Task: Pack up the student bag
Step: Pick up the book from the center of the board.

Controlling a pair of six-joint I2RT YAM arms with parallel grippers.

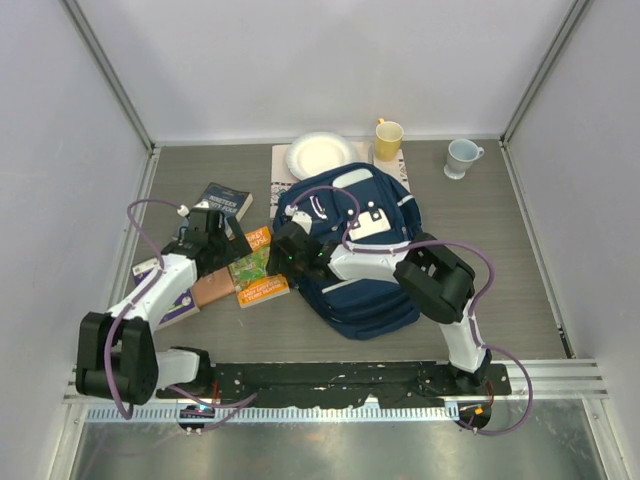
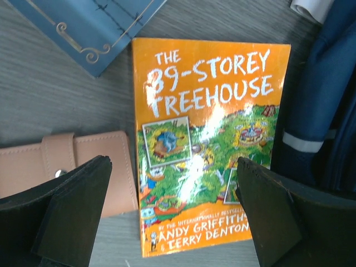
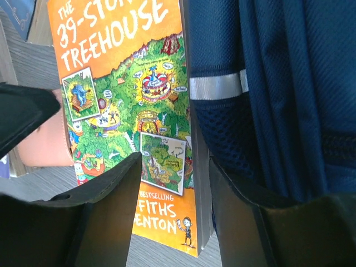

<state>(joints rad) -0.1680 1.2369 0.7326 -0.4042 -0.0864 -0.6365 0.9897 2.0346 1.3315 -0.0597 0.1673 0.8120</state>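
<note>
Lab test cell — plain white walls (image 1: 320,60), aluminium mounting rail (image 1: 560,376).

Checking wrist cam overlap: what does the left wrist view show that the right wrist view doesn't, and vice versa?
Left wrist only: the orange book with its full title, and the snap strap of the tan wallet. Right wrist only: the mesh pocket of the student bag, and the book's page edge between the fingers of the open right gripper. Both: the book, navy bag fabric with a grey strip, a corner of the blue book.

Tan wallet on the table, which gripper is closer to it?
Left. The left gripper hovers over the orange book, the tan wallet just beside one of its jaws. The right gripper straddles that book's opposite edge, beside the student bag.
</note>
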